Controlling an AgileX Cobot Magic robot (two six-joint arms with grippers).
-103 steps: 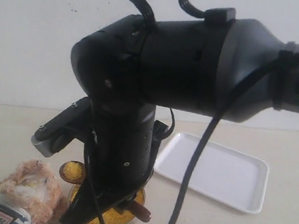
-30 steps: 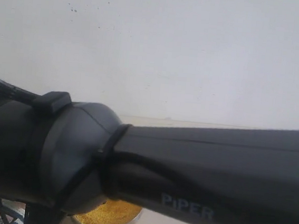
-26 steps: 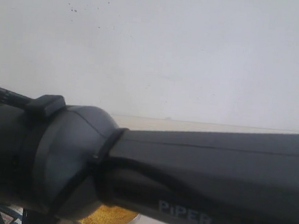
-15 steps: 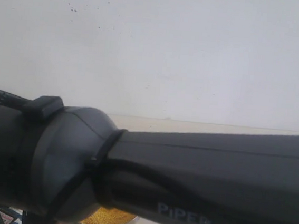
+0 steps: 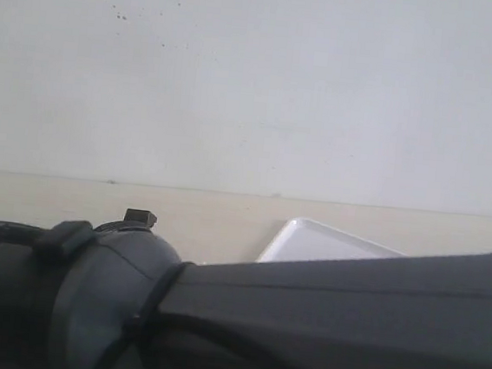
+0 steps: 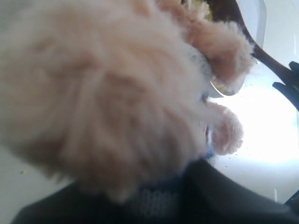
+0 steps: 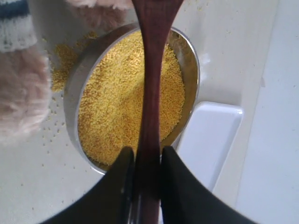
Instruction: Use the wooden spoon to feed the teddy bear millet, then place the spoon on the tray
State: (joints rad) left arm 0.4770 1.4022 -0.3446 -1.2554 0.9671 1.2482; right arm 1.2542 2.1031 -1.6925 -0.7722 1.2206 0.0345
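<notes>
My right gripper (image 7: 147, 154) is shut on the thin handle of the dark wooden spoon (image 7: 152, 70). The spoon stretches over the millet (image 7: 117, 102) in the shiny metal bowl (image 7: 192, 70), its oval end pointing toward the teddy bear (image 7: 21, 93) and cut off by the frame. In the left wrist view the bear's fluffy head (image 6: 103, 93) fills the picture, blurred and very close, and the spoon (image 6: 266, 58) shows past its ear. My left gripper's jaws show dark along the bottom of that view. The white tray (image 7: 210, 135) lies beyond the bowl.
The black right arm (image 5: 320, 322) crosses the whole bottom of the exterior view and hides bear, bowl and spoon; only a corner of the tray (image 5: 327, 243) shows above it. Spilled millet grains (image 7: 60, 60) lie on the table beside the bowl.
In the exterior view the right arm has dropped lower. The tray's corner now shows above it, and the bowl of millet below it is covered.
</notes>
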